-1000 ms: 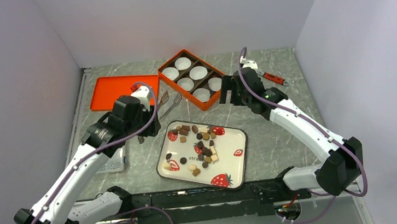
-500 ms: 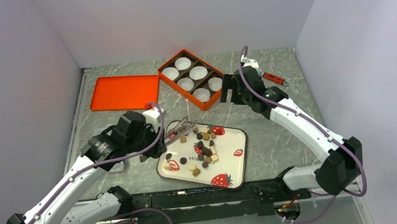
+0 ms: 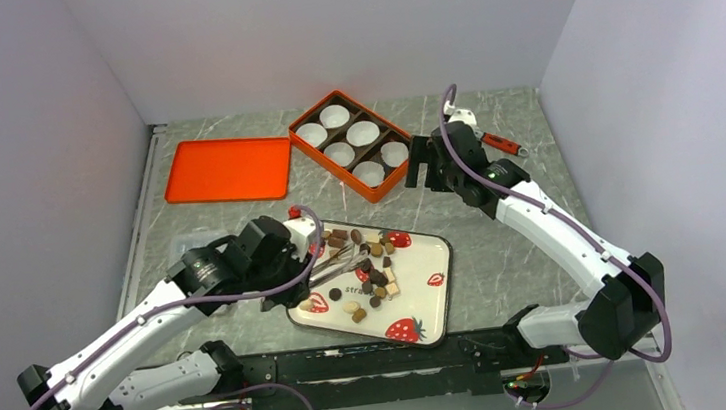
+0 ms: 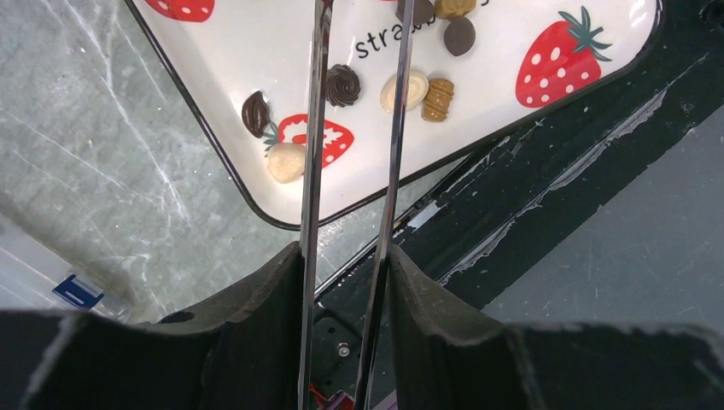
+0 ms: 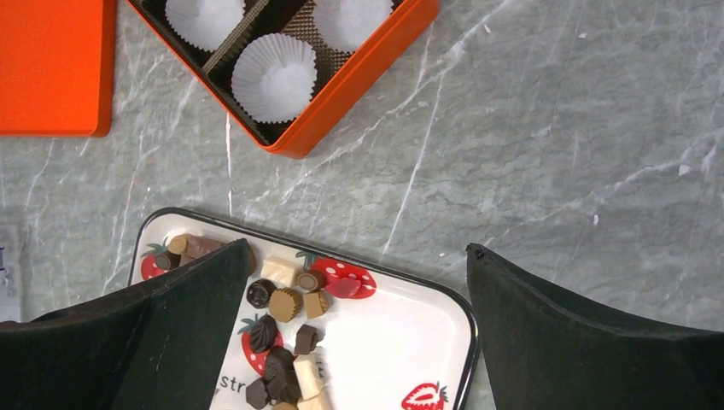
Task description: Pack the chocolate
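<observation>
— Overhead?
— The left hand (image 3: 309, 258) clamps metal tongs (image 3: 342, 263) over the chocolate (image 3: 375, 264), which lies on the strawberry tray (image 3: 423, 264).
— Left wrist?
— A dark swirled piece (image 4: 343, 84) shows between the blades.
— Right wrist?
— The right hand (image 5: 356, 256) gapes, holding nothing, over the surface (image 5: 555, 128) between the tray and the orange box (image 5: 359, 77).

Robot lab cell. Plain white partition walls (image 3: 342, 26) box in a grey marble-pattern table (image 3: 486, 273); black mounting rail (image 3: 374, 357) at its edge.
</observation>
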{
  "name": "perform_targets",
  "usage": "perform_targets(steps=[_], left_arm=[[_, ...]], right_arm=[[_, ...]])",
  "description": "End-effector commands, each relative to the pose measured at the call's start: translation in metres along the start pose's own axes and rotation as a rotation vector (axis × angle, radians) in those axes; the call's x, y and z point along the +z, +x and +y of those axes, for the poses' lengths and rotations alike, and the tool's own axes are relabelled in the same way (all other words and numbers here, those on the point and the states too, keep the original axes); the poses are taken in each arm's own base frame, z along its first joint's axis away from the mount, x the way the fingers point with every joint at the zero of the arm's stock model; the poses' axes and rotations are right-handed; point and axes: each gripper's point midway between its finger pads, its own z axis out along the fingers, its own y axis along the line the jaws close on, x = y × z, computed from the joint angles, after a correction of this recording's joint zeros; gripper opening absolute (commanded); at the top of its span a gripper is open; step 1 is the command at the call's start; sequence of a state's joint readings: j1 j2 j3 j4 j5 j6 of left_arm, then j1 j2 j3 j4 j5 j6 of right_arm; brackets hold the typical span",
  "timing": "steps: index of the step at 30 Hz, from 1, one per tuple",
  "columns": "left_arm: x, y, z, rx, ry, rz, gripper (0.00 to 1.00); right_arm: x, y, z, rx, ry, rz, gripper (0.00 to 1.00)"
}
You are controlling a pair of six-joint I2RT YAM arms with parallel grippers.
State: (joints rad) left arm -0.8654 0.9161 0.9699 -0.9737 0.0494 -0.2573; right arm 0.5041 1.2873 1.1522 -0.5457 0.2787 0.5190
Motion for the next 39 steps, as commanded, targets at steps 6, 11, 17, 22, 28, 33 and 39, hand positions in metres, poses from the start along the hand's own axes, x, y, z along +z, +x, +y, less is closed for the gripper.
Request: perform_targets(steps=[6, 11, 17, 22, 28, 33, 39], left_arm=[[0.013, -0.005, -0.013, 0.000, -0.003, 0.007, 0.42], [0.023, -0.003, -0.008, 0.008, -0.063, 0.039, 0.41], [0.034, -0.005, -0.005, 0.013, -0.110, 0.061, 0.40], [0.039, -0.007, -0.012, 0.036, -0.092, 0.070, 0.40], [0.045, -0.006, -0.016, 0.066, -0.087, 0.096, 0.40], [0.050, -0.007, -0.014, 0.077, -0.112, 0.105, 0.40], [0.054, -0.011, -0.013, 0.088, -0.129, 0.109, 0.39]], right_arm=[[-0.010, -0.003, -0.005, 0.004, -0.015, -0.025, 1.00], [-0.009, 0.000, -0.005, 0.007, -0.024, -0.020, 1.00], [-0.010, 0.000, -0.006, 0.009, -0.033, -0.025, 1.00], [-0.011, 0.000, -0.008, 0.006, -0.032, -0.023, 1.00], [-0.010, 0.003, -0.012, 0.007, -0.029, -0.021, 1.00], [-0.011, 0.004, -0.014, 0.011, -0.029, -0.019, 1.00], [-0.012, 0.003, -0.015, 0.011, -0.034, -0.019, 1.00]])
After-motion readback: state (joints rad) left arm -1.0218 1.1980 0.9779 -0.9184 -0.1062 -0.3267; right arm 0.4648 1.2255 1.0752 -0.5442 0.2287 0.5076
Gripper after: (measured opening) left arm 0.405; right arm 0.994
